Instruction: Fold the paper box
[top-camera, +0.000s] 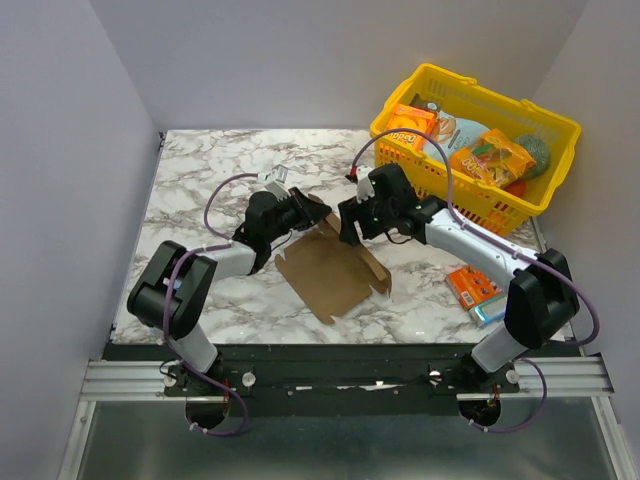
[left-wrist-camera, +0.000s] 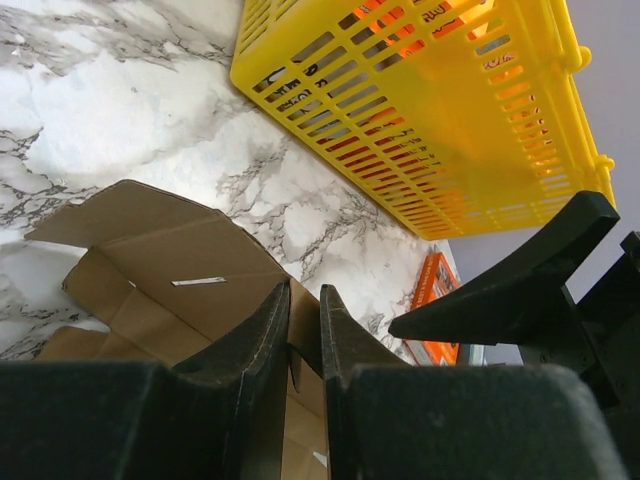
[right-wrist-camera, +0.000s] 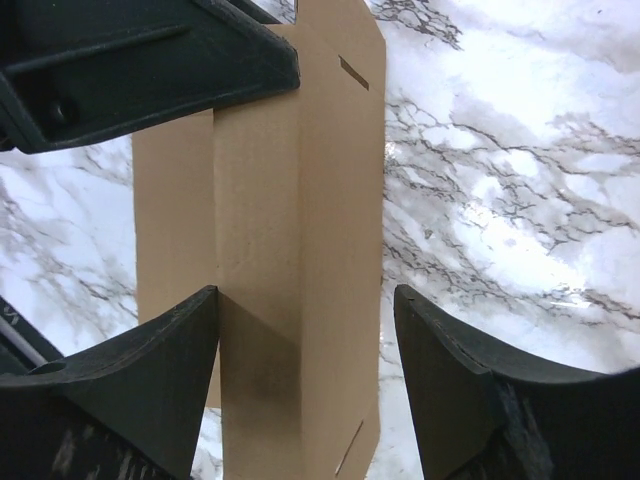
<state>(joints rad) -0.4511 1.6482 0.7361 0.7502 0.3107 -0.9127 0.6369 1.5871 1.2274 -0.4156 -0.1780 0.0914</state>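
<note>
1. The paper box (top-camera: 330, 270) lies part-opened on the marble table (top-camera: 200, 180), with its raised far end directly between the tips of the two pincers.
2. The left pincer (left-wrist-camera: 305, 290) is clenched on an upright flap edge, which sits in the narrow gap between its fingers. That pinch looks best used as the anchor.
3. The right pincer (right-wrist-camera: 305, 295) is released, with its jaws wide and a creased panel below and between them. It should probably grip close to the crease and fold slowly, since thin card buckles easily.
4. The yellow basket (top-camera: 480, 205) stands just beyond the right pincer, so swing that arm clear of it.
</note>
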